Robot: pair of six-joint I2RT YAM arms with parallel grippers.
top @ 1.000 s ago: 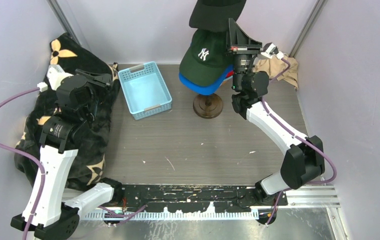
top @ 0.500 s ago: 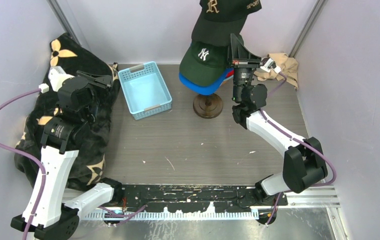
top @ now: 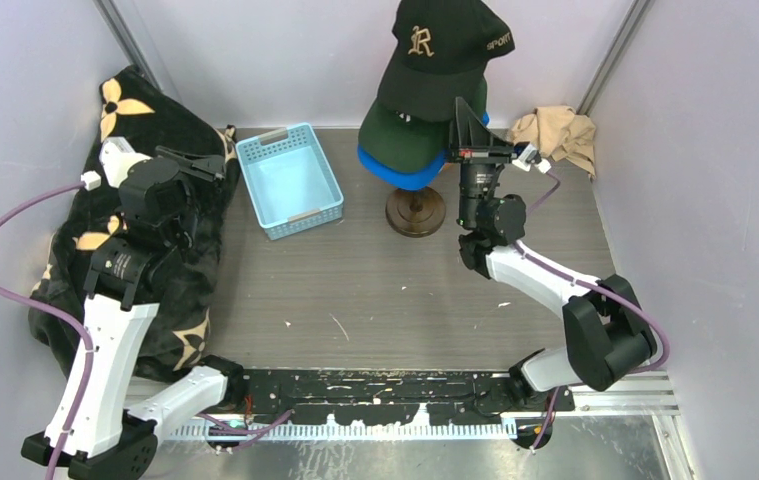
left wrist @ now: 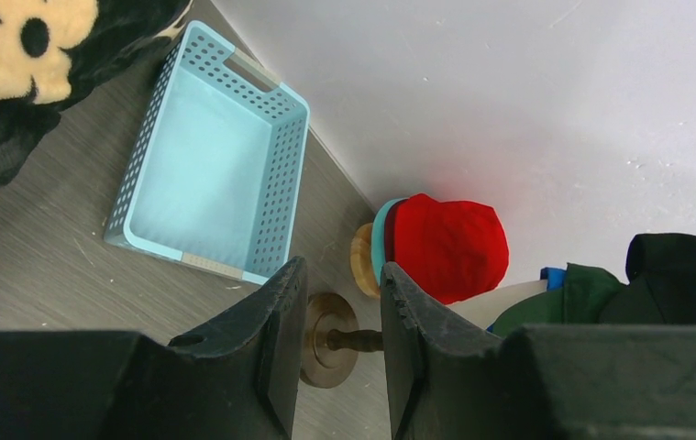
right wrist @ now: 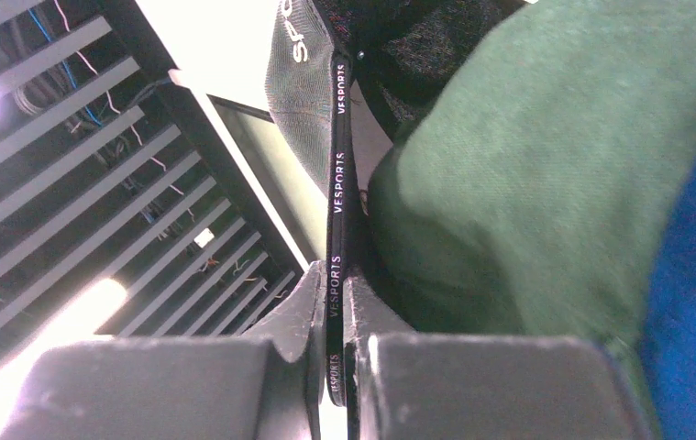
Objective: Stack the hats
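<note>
- Grey wood-grain tabletop [top: 375, 290] is enclosed by pale lilac walls.
- At 12 o'clock a stand with a round brown base [top: 415, 212] is seen, carrying a blue baseball cap [top: 405, 178] with a dark green baseball cap [top: 390, 130] over it.
- A black baseball cap with gold lettering [top: 442, 50] is held above and against the green one; whether it rests on it cannot be told.
- The right gripper [right wrist: 336, 284] is pinched tight on the black cap's lettered rear strap [right wrist: 337, 183], fingers pointing upward.
- The left gripper [left wrist: 339, 302] is held partly open over the blanket at 9 o'clock, with nothing between its fingers.
- A red fabric bucket hat [left wrist: 449, 247], nested over a teal brim [left wrist: 378, 249], is seen from the left wrist by the back wall, beyond the stand.
- A light blue perforated plastic basket [top: 290, 180] lies at 11 o'clock.
- A black blanket with cream flowers [top: 145, 110] is heaped at 9 to 10 o'clock.
- A crumpled beige cloth rag [top: 558, 135] lies at 1 o'clock.
</note>
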